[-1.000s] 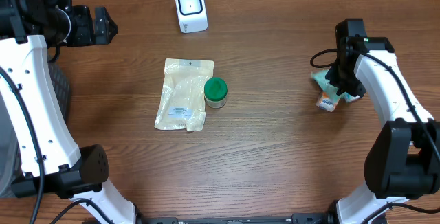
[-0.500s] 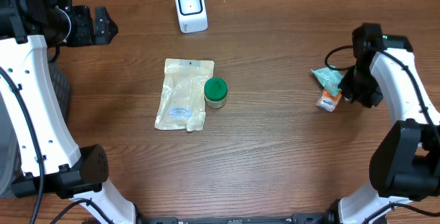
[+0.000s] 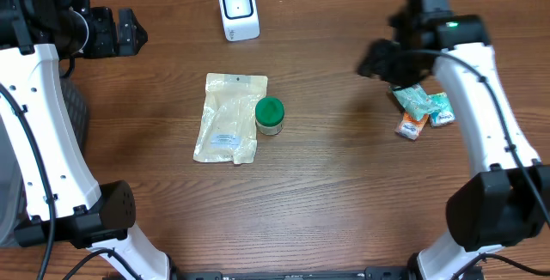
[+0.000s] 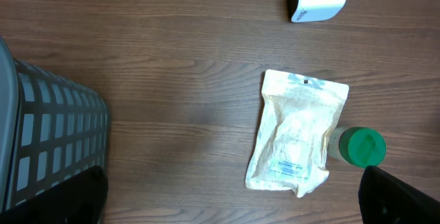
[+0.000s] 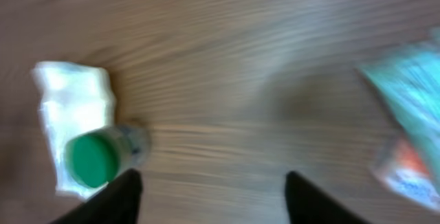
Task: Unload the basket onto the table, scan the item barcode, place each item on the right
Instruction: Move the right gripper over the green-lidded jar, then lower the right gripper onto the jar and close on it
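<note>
No words or numbers could be read. The pale bag (image 3: 230, 117), touching the green-lid jar (image 3: 270, 115), had a small label (image 4: 291, 166), but its print was too tiny.

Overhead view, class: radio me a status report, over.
Left gripper open, right gripper open, both empty. Jar, pouch, packets on table. Scanner unobstructed.

Bare table (image 3: 344, 160) between green-lidded jar (image 3: 270, 114) and teal packets (image 3: 421, 106); jar touches the pouch (image 3: 228, 118)
</note>
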Tool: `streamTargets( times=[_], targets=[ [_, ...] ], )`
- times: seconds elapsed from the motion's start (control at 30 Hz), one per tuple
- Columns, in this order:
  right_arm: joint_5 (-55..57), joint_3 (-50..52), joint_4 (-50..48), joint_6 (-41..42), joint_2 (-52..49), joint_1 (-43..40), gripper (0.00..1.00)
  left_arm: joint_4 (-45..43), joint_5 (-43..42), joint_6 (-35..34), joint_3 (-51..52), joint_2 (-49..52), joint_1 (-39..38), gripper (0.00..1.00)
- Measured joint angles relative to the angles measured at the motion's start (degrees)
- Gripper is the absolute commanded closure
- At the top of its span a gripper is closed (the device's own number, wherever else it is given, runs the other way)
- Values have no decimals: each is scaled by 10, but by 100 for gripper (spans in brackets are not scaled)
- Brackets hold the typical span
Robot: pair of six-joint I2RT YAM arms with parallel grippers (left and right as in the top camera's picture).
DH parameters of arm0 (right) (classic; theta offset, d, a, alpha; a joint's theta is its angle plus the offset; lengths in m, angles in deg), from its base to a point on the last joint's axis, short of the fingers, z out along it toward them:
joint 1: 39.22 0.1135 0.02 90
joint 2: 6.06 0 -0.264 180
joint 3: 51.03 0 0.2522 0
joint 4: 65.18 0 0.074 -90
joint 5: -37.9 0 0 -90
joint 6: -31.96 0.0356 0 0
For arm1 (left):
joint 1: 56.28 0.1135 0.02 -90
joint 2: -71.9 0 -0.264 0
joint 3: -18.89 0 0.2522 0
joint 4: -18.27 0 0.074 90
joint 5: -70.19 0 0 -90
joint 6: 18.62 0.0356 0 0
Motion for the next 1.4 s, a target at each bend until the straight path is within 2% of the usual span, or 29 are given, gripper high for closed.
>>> streamTargets(
  times=[0.17,0.23,0.37,0.53,0.73,1.0,1.23,1.4],
  targets=[
    [-45,0,-102,6,0,91,14,0,0,0,0,0,0,1],
    [-43,0,-127,16,0,124,16,0,0,0,0,0,0,0],
    [-5,0,-153,29,-10,179,20,0,0,0,0,0,0,0],
    [64,0,-170,-23,-54,231,19,0,0,0,0,0,0,0],
    [103,0,-171,-94,-105,266,14,0,0,0,0,0,0,1],
    [90,0,-167,-145,-123,271,14,0,0,0,0,0,0,0],
    [81,0,-145,-153,-149,286,22,0,0,0,0,0,0,1],
    [81,0,-136,-153,-162,294,35,0,0,0,0,0,0,0]
  ],
)
